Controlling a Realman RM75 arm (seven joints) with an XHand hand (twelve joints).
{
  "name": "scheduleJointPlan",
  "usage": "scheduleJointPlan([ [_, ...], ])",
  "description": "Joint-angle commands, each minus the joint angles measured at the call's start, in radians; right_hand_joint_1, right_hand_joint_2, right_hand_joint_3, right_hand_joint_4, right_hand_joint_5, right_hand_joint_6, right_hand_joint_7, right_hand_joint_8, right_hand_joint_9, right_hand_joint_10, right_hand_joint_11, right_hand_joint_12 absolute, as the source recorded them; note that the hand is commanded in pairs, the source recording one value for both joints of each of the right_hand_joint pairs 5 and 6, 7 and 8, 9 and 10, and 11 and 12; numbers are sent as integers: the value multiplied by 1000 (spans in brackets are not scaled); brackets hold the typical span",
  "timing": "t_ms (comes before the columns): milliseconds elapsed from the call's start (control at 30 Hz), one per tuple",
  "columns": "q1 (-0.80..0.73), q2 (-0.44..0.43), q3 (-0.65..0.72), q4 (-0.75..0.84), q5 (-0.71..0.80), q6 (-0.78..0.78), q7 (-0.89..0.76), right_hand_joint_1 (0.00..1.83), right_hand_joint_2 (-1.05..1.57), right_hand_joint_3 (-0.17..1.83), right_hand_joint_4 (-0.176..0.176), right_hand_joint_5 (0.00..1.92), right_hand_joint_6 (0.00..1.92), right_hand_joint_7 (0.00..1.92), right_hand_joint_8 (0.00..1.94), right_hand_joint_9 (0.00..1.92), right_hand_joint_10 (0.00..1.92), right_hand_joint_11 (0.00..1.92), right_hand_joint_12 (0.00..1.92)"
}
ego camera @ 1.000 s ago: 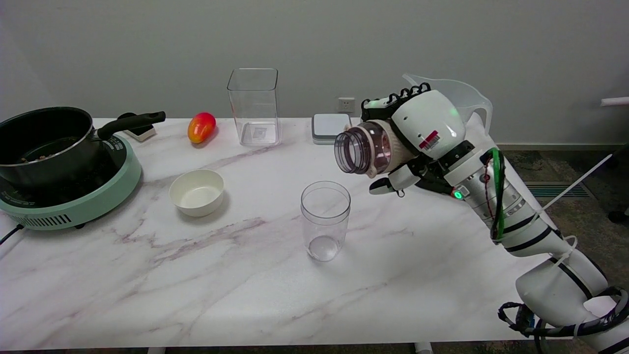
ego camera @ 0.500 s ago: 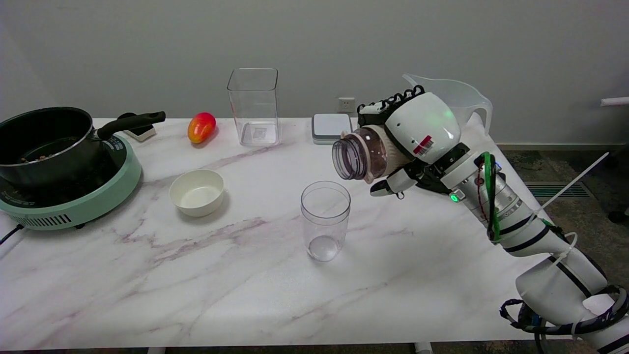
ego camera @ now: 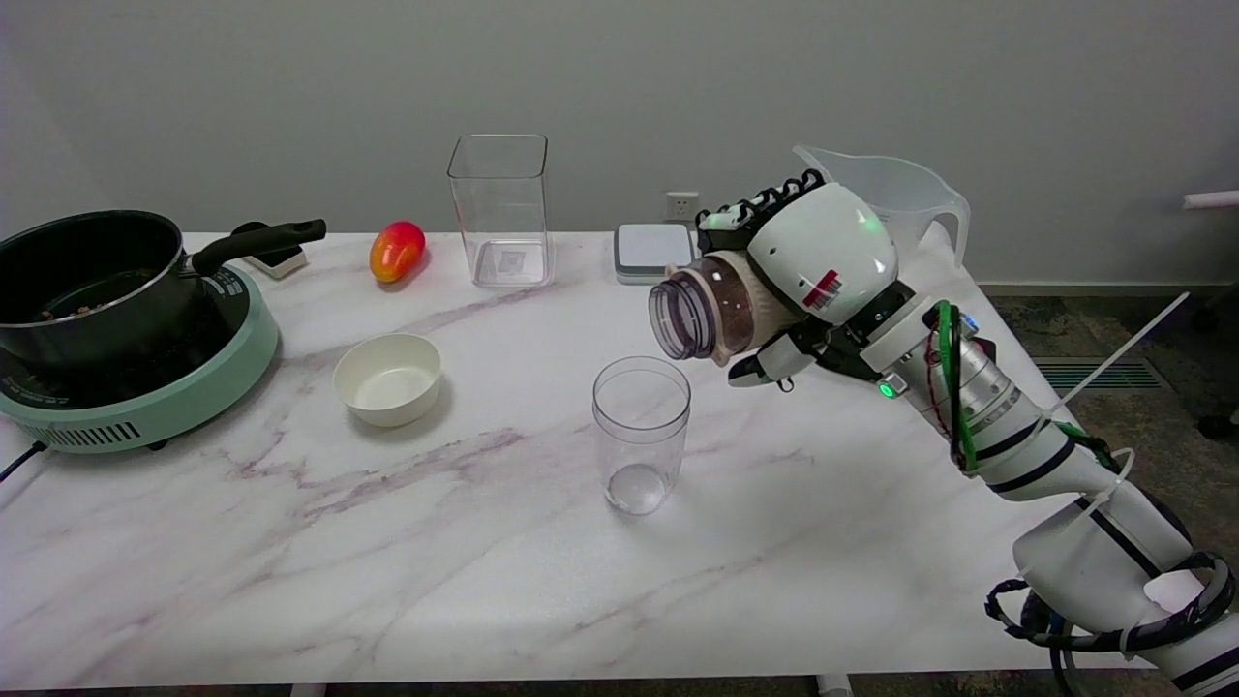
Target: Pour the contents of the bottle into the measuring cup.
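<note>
My right hand grips a small clear bottle with brownish contents. The bottle lies nearly on its side in the air, its open mouth facing left and slightly down. A clear round cup stands upright on the marble table, below and a little left of the bottle's mouth. The mouth hangs just above and to the right of the cup's rim, apart from it. I see nothing in the cup. A translucent jug with a spout and handle stands behind my hand, partly hidden by it.
A white bowl sits left of the cup. At the far left a black pot rests on a green cooker. Along the back edge are a mango, a tall clear square container and a small white scale.
My right hand has carried the tilted bottle slightly to the left, so its mouth is nearer the cup's rim. Nothing else has moved.
</note>
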Motion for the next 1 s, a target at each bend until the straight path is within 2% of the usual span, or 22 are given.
scheduleJointPlan([
  [33,25,11,-17,4,-72,-14,3,1366,1473,273,0,1920,1920,1920,1920,1666,1666,1303,1303],
  [1000,37,16,-19,15,-169,-11,3,1386,1434,296,0,1920,1920,1920,1920,1656,1656,1298,1298],
])
